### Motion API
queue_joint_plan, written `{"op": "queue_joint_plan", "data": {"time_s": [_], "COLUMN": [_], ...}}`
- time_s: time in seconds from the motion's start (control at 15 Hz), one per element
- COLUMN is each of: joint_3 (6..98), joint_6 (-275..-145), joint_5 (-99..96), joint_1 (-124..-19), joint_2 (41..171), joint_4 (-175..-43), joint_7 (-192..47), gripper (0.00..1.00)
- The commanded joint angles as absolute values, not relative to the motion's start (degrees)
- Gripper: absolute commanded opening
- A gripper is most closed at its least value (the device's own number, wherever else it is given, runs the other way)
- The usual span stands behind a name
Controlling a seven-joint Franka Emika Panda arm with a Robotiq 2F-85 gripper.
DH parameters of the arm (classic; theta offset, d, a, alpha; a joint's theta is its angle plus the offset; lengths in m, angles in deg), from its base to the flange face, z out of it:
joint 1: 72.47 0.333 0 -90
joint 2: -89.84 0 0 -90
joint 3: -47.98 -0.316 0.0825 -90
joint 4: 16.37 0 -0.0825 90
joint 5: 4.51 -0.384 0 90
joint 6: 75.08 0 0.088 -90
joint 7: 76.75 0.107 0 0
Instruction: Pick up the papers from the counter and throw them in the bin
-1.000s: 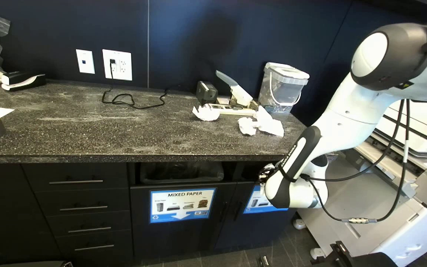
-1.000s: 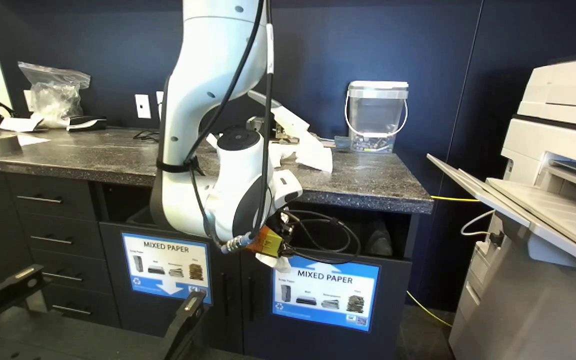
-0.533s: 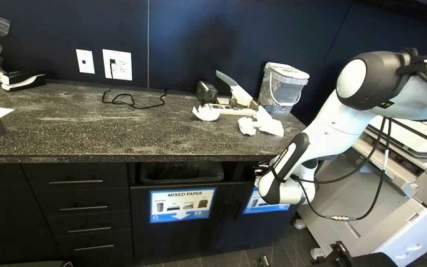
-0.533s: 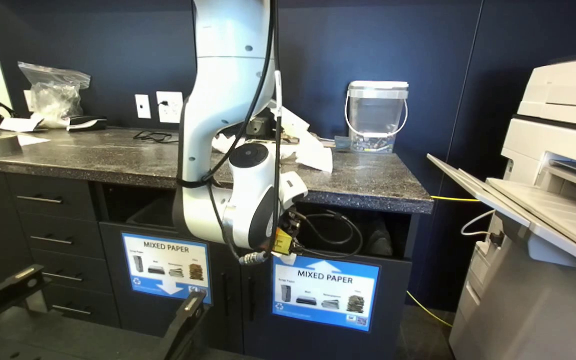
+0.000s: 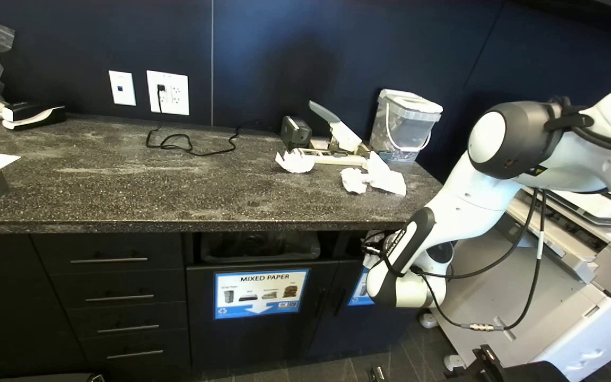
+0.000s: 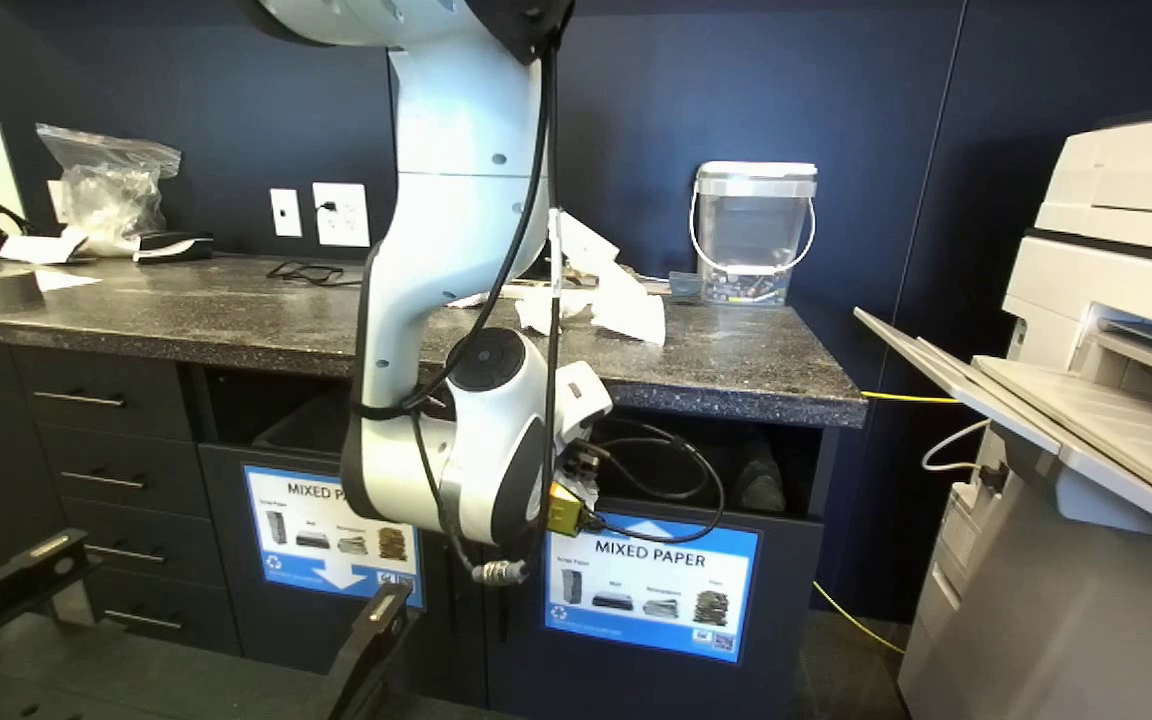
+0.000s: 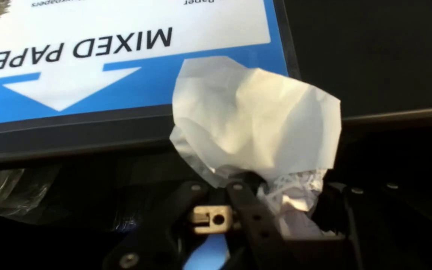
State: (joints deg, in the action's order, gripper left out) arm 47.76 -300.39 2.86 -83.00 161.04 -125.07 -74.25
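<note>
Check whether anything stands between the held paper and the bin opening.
Possibly the bin's front edge: in the wrist view the paper overlaps it and the label. I can't tell whether it would clear. An exterior view also shows a black cable looping across the opening.

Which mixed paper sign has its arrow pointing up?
The sign nearer the hand, farther from the drawers: its arrow sits at the top, pointing up. The other sign, beside the drawers, has a down arrow at its bottom.
</note>
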Motion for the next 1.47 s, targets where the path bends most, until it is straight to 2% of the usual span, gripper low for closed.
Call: {"op": "queue_joint_plan", "data": {"time_s": [0.0, 0.67, 1.13, 1.2, 1.27, 1.4], "joint_3": [48.0, 48.3, 48.4, 48.3, 48.5, 48.6], "joint_6": [-305.4, -302.0, -302.3, -301.4, -301.7, -301.9], "joint_5": [3.6, 3.6, 3.6, 4.1, 3.9, 3.8], "joint_1": [-83.0, -82.7, -82.6, -82.8, -82.5, -82.5], "joint_2": [166.8, 175.0, 177.0, 176.7, 176.7, 175.9], "joint_4": [-118.1, -102.4, -100.0, -100.5, -100.5, -101.5], "joint_7": [-74.3, -74.1, -73.8, -73.5, -73.8, -73.9], "gripper": [0.13, 0.13, 0.13, 0.38, 0.39, 0.53]}}
